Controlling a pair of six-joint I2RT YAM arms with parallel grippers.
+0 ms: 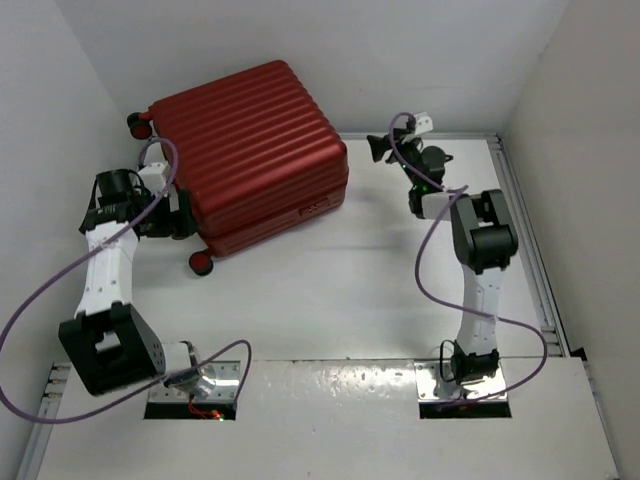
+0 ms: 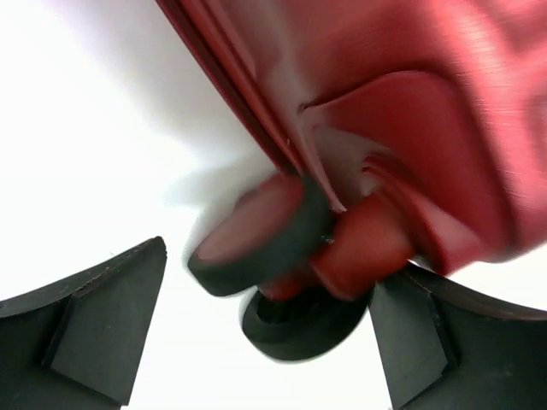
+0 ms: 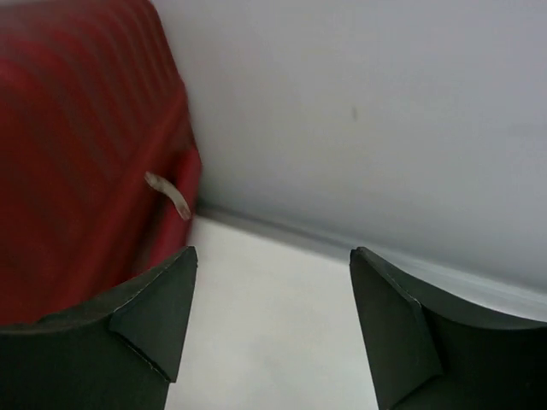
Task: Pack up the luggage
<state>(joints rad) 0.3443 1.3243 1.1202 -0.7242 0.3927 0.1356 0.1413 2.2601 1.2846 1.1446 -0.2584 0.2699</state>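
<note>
Seen from above, the luggage [image 1: 250, 150], a large red hard-shell suitcase, lies flat and closed on the far left part of the white table [image 1: 330, 290], with its ribbed shell facing up. Small black wheels stick out at its left end, one at the far corner [image 1: 137, 124] and one at the near corner [image 1: 201, 263].

The left gripper [image 1: 184, 216] sits against the near left end of the suitcase, just beside the near wheel. In the left wrist view its two dark fingers [image 2: 102, 325] are spread wide and released. A black double wheel [image 2: 256, 243] on a red mount lies between them. The left finger is clear of that wheel, and whether the right finger touches it cannot be told.

The right gripper [image 1: 380, 148] hangs over the far right part of the table, near the back wall [image 3: 359, 102] and apart from the suitcase. In the right wrist view its fingers [image 3: 154, 325] are parted with only bare table between them, grasping nothing. The red shell fills the left of that view, with a small pale strip [image 3: 168, 195] on its side.
</note>
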